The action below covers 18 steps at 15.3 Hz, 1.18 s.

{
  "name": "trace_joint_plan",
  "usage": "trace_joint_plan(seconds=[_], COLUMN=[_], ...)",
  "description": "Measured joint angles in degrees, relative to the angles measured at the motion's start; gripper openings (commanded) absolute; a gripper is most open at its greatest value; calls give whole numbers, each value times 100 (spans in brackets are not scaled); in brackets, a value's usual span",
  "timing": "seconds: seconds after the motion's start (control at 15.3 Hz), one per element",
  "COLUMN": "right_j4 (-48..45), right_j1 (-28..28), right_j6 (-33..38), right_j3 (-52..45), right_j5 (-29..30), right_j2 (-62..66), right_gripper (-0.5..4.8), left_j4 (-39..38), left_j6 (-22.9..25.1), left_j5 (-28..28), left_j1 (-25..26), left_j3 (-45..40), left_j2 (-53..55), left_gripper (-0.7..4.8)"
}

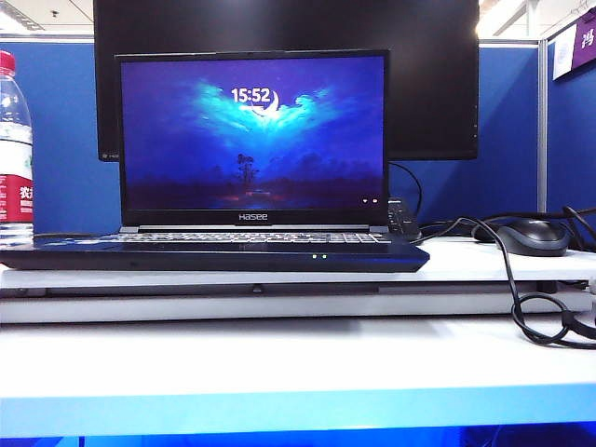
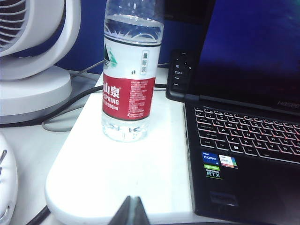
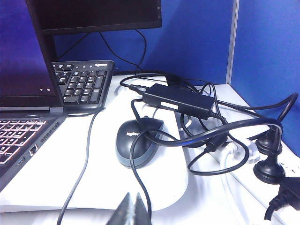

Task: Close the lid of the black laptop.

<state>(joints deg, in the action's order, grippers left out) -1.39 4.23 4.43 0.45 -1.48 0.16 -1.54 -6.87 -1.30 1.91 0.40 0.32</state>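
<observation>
Exterior view: upright lid (image 1: 251, 130), bottle (image 1: 14, 149) left, mouse (image 1: 531, 236) right; both claws (image 2: 132, 211) (image 3: 131, 211) look closed, off the laptop.

Black laptop (image 1: 219, 253): wide, thin body with bluish sheen, tapered front edge bearing two small lit LEDs; rests on raised white platform (image 1: 484, 265) on desk, front edge near platform's front edge. Keyboard backlit; stickers on palm rest at left front corner. Lid (image 1: 251, 135): open, standing near upright; black bezel with white "Hasee" lettering on lower strip; display on, blue wallpaper with clock reading 15:52. Left gripper (image 2: 132, 211), right gripper (image 3: 131, 208): tips together, low before platform, apart from laptop.
</observation>
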Motion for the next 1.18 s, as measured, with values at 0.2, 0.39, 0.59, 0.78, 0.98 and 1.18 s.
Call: trace_joint_plan(seconds=[0.2, 0.39, 0.59, 0.78, 0.98, 1.18], right_j4=[0, 0, -63, -1051, -2072, -2103], right_j1=[0, 0, 0, 2, 2, 2], right_j6=[2, 7, 970, 2415, 2511, 2131], right_j3=[0, 0, 0, 0, 260, 981], right_j5=[0, 2, 313, 1239, 1117, 824], right_j2=[0, 0, 0, 0, 0, 345], right_gripper=[-1, -1, -1, -1, -1, -1], left_j4=[0, 0, 160, 387, 2114, 929], left_j6=[0, -2, -1853, -4242, -4771, -4411], left_j5=[0, 0, -323, -1462, -2660, -3064], left_j1=[0, 0, 0, 0, -2, -2], left_j3=[0, 2, 0, 0, 280, 938], left_j2=[0, 0, 0, 0, 0, 0], left_gripper=[-5, -5, -5, -5, -2, -1])
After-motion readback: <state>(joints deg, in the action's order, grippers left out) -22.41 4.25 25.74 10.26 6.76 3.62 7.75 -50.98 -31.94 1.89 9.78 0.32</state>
